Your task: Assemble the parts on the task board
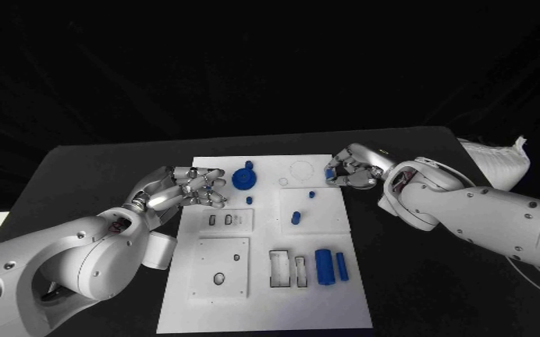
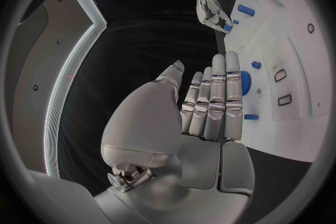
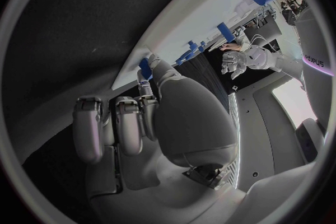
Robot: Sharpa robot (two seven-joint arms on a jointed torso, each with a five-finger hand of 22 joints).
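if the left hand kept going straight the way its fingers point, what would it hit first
Probably the round blue part on the task board. The left hand hovers over the board's left edge, fingers aimed across it toward that part. Height above the board is unclear, so it might pass over.

Right robot hand [image 1: 349, 170] pinches a small blue part [image 1: 330, 174] at the task board [image 1: 265, 306]'s upper right edge; left robot hand [image 1: 193, 188] hovers over its left edge.

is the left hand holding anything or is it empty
Empty: the left hand is open, its fingers straight and close together with nothing between them, at the task board's left edge.
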